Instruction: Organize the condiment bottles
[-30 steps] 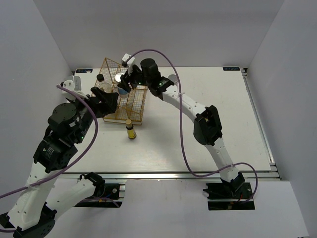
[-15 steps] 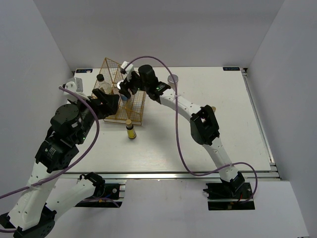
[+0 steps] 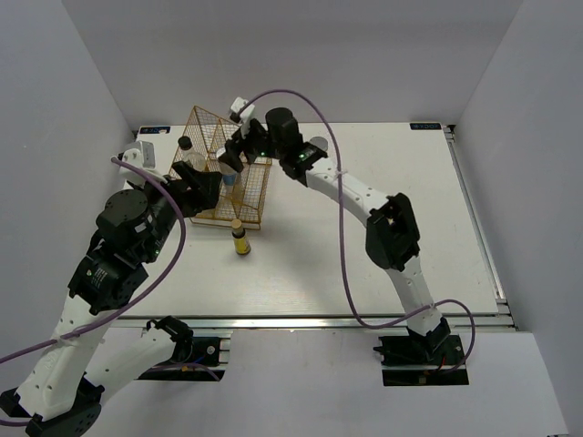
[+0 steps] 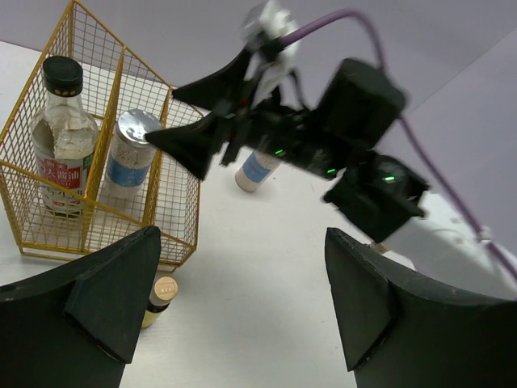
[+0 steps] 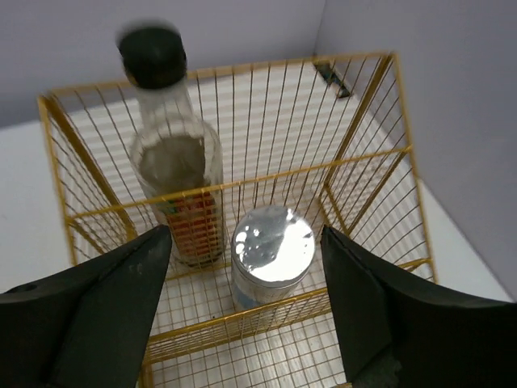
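Observation:
The gold wire rack (image 3: 244,196) holds a tall clear bottle (image 5: 174,174) with a black cap and red label in one compartment. A white jar (image 5: 273,249) with a silver lid and blue label stands in the compartment beside it. My right gripper (image 5: 246,236) hangs open just above that jar, its fingers on either side and clear of it. A second such jar (image 4: 257,170) stands on the table to the right of the rack. A small yellow bottle (image 3: 240,239) stands in front of the rack. My left gripper (image 4: 241,242) is open and empty, near the rack's front.
The rack's right compartments (image 5: 380,186) hold nothing. The right arm (image 3: 364,196) reaches across the table's middle to the rack. White walls close in the table at the back and on both sides.
My right gripper has opened wider and risen off the jar, which now stands free in the rack. The left arm has barely moved.

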Available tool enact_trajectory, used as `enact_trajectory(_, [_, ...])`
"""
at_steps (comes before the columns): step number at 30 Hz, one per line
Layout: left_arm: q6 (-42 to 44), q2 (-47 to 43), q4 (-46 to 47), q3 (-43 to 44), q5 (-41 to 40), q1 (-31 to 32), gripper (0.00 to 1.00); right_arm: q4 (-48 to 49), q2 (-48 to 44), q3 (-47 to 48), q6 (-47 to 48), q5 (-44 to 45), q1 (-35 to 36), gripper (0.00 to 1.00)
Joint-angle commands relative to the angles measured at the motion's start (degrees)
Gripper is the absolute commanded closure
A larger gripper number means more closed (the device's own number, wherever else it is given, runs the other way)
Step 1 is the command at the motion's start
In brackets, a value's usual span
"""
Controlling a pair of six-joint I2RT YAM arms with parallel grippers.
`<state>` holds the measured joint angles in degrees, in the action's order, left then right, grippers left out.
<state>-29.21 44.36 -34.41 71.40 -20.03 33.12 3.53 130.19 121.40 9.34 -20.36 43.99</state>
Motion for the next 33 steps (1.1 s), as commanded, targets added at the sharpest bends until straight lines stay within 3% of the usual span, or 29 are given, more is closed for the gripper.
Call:
enact_trajectory(1, [0.2,-0.3,2.0,0.0,1.6,0.2,0.08,4.5,-12.6,0.9,-3.2,-3.7,-2.6,0.21])
enact_trajectory(5, [0.9,-0.2,4.9,-1.6,3.8,0.2,0.10,-1.6,-19.2,-3.5,-4.4,-5.3,-6.1,0.32])
enact_trajectory(7, [1.2,0.5,5.9,-2.6,5.8,0.2,0.12,-7.9,-22.4,-6.4,-4.7,-3.6,-7.3,0.48])
enact_trajectory(9, [1.3,2.0,7.4,-3.7,7.5,0.2,0.18,-12.0,-24.3,-8.9,-4.4,-0.9,-9.9,0.54])
enact_trajectory(11, [1.3,3.4,9.1,-4.4,10.2,0.2,0.30,-16.2,-26.5,-10.9,-4.9,-0.3,-13.9,0.48])
enact_trajectory(13, [1.3,5.3,10.2,-5.1,12.5,0.2,0.33,-17.8,-28.0,-14.0,-5.7,0.2,-16.9,0.37])
enact_trajectory(14, [1.3,5.9,11.2,-5.2,13.2,0.2,0.34,-19.3,-28.1,-14.8,-5.7,1.0,-19.4,0.26])
enact_trajectory(17, [1.7,8.6,13.0,-5.6,15.3,0.2,0.29,-22.8,-27.6,-16.5,-4.9,1.9,-23.1,0.14])
enact_trajectory(21, [3.7,13.2,16.0,-5.4,18.4,0.2,0.13,-25.8,-26.7,-17.6,-3.5,1.4,-25.5,0.11])
enact_trajectory(24, [7.4,21.5,16.7,-1.9,19.9,0.2,0.11,-24.8,-28.0,-19.2,-4.9,-0.5,-28.2,0.12])
enact_trajectory(27, [10.2,30.4,17.9,3.0,22.7,0.2,0.11,-25.1,-28.8,-19.3,-6.4,-4.0,-31.1,0.27])
enact_trajectory(28, [12.2,32.4,20.0,4.8,23.5,0.2,0.09,-25.5,-29.1,-19.4,-6.6,-5.2,-32.5,0.35])
enact_trajectory(29, [13.1,36.2,20.8,5.7,24.4,0.2,0.09,-25.6,-29.4,-19.6,-7.1,-7.5,-33.3,0.58])
enact_trajectory(30, [14.0,38.3,21.3,6.8,26.5,0.2,0.09,-25.7,-30.3,-19.9,-7.3,-8.2,-34.0,0.67])
enact_trajectory(32, [15.6,42.8,22.0,11.3,27.8,0.2,0.09,-25.8,-31.4,-20.5,-7.7,-10.0,-36.1,0.83])
enact_trajectory(33, [15.9,47.3,21.9,12.8,28.1,0.2,0.09,-25.7,-32.6,-21.3,-8.0,-10.6,-36.8,0.83])
